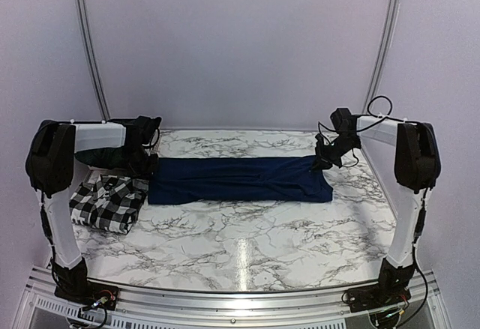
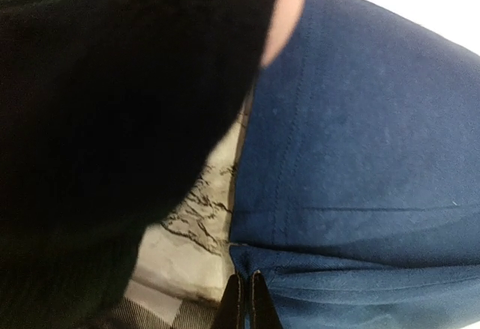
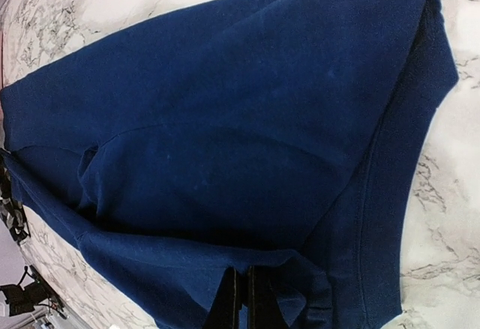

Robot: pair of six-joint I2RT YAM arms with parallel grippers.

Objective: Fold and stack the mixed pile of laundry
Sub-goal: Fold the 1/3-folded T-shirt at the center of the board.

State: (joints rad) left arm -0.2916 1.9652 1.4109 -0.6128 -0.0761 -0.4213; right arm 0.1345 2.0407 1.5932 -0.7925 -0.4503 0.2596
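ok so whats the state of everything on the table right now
navy T-shirt: folded into a long band, flat on the table
checked shirt: loosely bunched at the left, not held
green plaid garment: mostly hidden under the left arm
left end effector: shut on the T-shirt's left end
right end effector: shut on its right end

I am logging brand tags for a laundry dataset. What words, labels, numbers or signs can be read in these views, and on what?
No text can be read in any view.
The navy blue T-shirt shows no print or tag.
The black-and-white check shirt shows only its pattern.
The marble table bears no marking.
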